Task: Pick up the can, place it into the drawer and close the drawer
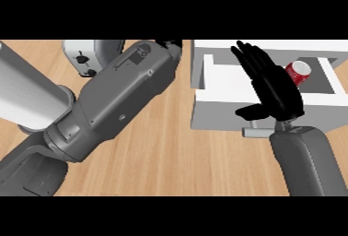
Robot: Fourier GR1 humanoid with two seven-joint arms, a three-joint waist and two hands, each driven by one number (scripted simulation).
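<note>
The can (298, 73) is red with seemingly white lettering, the drawer (228, 94) white, the counter (183, 161) light wood-grain.

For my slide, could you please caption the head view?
Red can in the open drawer, right hand open at its front.

- The drawer (211, 110) stands open at the right; one can enter it from above.
- The right robot hand (275, 90), flat with straight fingers, hangs over the drawer's middle and covers much of the opening.
- The can (298, 73) lies inside, just right of that hand.
- The handle (262, 132) sticks out from the drawer front.
- The left forearm (108, 101) crosses the worktop (197, 161) diagonally and blocks its left part.
- Bare worktop lies between this forearm and the drawer.
- A grey appliance (85, 57) and a pale cylinder (27, 92) stand at the far left.
</note>
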